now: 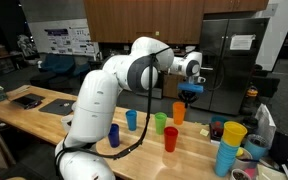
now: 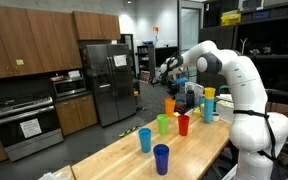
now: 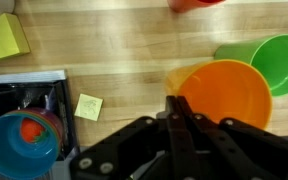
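Observation:
My gripper [image 3: 175,100] is shut, its two black fingers pressed together. Its tips are at the near rim of an upright orange cup [image 3: 230,94]; whether they touch it I cannot tell. In both exterior views the gripper [image 1: 190,93] [image 2: 169,76] is over the wooden table, at the rim of the orange cup [image 1: 179,112] [image 2: 170,104]. A green cup [image 3: 280,62] [image 1: 160,122] [image 2: 164,124] stands beside it, and a red cup [image 1: 170,139] [image 2: 183,125] is close by.
A light blue cup [image 1: 131,119] [image 2: 145,139] and a dark blue cup [image 1: 114,135] [image 2: 161,158] stand further along the table [image 1: 44,120]. A stack of blue cups topped by a yellow one [image 1: 229,145] [image 2: 209,103] is near the end. A yellow sticky note [image 3: 88,106] lies on the wood.

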Controlling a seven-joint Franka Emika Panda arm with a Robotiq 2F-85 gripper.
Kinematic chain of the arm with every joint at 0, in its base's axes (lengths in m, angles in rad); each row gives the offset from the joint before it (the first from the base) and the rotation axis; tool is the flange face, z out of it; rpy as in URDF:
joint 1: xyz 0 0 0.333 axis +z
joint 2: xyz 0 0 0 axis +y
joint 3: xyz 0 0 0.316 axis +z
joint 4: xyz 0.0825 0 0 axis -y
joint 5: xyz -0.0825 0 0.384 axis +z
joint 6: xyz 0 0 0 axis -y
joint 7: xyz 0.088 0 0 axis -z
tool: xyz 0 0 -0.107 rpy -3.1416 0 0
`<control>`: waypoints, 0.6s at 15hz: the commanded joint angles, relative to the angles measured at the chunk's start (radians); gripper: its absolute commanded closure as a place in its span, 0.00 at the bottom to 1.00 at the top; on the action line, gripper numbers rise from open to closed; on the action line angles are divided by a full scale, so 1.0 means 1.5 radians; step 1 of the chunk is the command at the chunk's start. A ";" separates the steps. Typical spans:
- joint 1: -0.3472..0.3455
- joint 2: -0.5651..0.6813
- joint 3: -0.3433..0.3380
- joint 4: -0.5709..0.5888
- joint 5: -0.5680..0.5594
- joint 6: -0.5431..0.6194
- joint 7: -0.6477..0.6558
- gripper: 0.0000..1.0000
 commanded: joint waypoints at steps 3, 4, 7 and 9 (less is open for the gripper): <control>0.005 -0.086 -0.003 -0.056 0.012 -0.020 -0.024 0.99; 0.006 -0.097 -0.003 -0.064 0.013 -0.021 -0.026 0.99; 0.011 -0.125 -0.005 -0.076 0.017 -0.028 -0.036 0.99; 0.015 -0.138 -0.005 -0.083 0.019 -0.031 -0.043 0.99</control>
